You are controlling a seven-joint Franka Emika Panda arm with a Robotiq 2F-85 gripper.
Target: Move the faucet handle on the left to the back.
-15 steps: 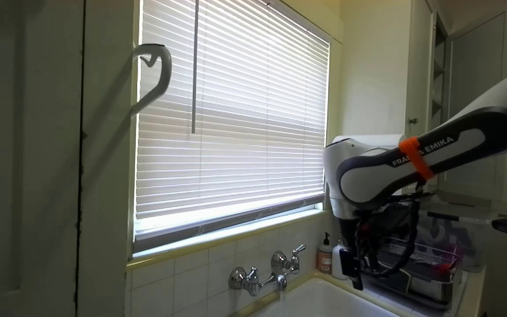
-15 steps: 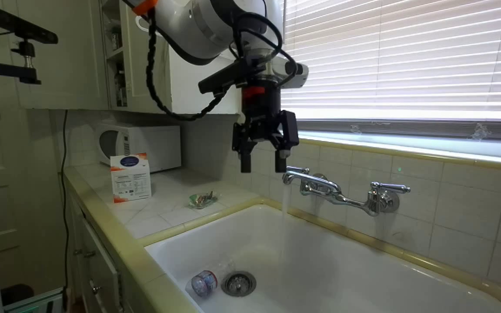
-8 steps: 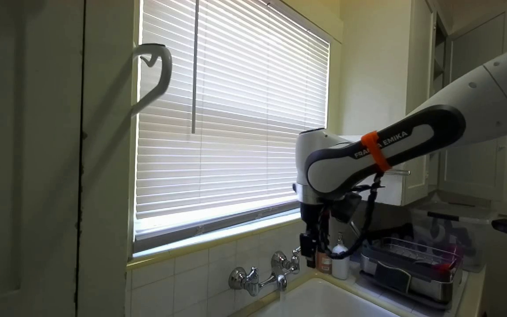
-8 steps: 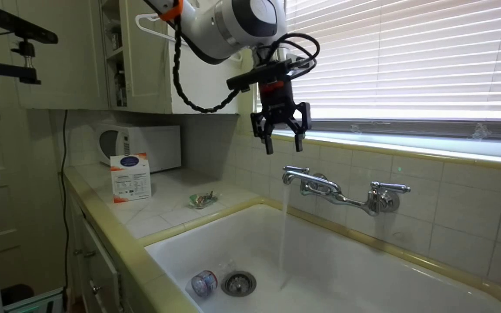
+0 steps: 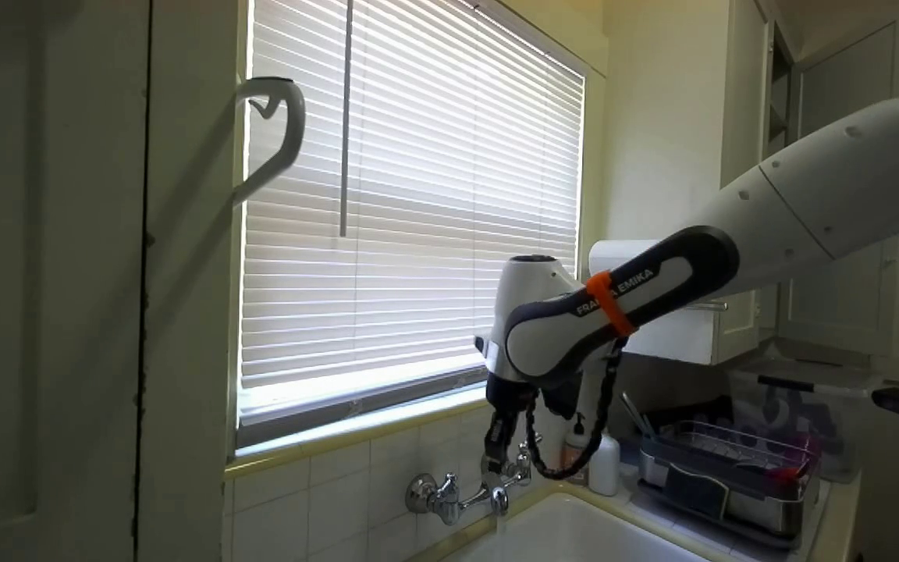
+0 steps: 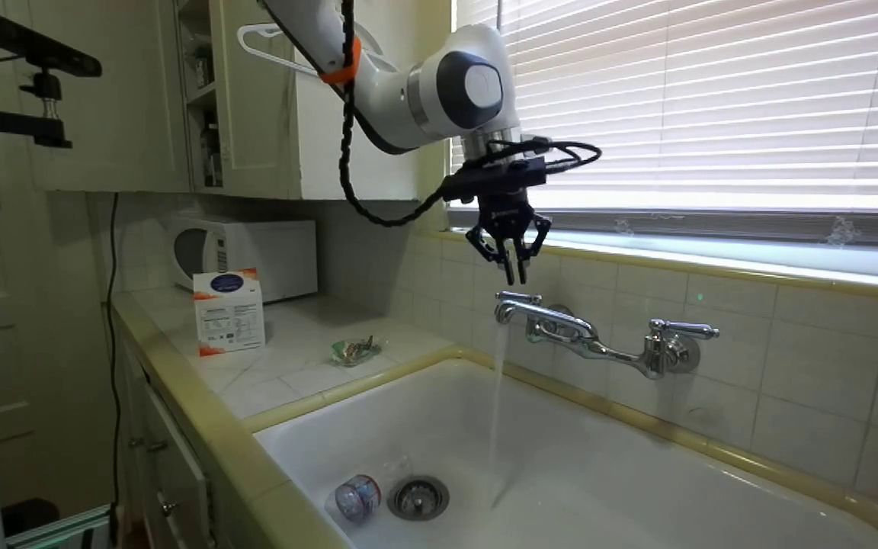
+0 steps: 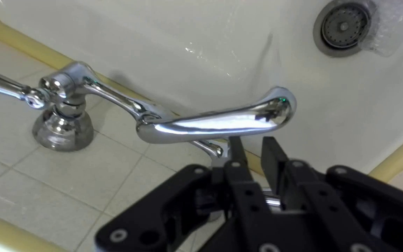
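Tool (image 6: 516, 281), narrowly parted and gripping nothing, hangs above the left faucet handle (image 6: 520, 297), probably to push it back.

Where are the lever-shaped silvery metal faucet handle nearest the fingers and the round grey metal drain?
Faucet handle (image 6: 515, 296): an exterior view, its lever's middle.
Drain (image 7: 343, 27): wrist view, its perforated centre.

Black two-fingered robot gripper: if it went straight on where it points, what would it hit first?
Probably the curved, silvery metal spout, just past its fingertips in the wrist view. Depth is unclear; the nearest silvery lever handle may come first.
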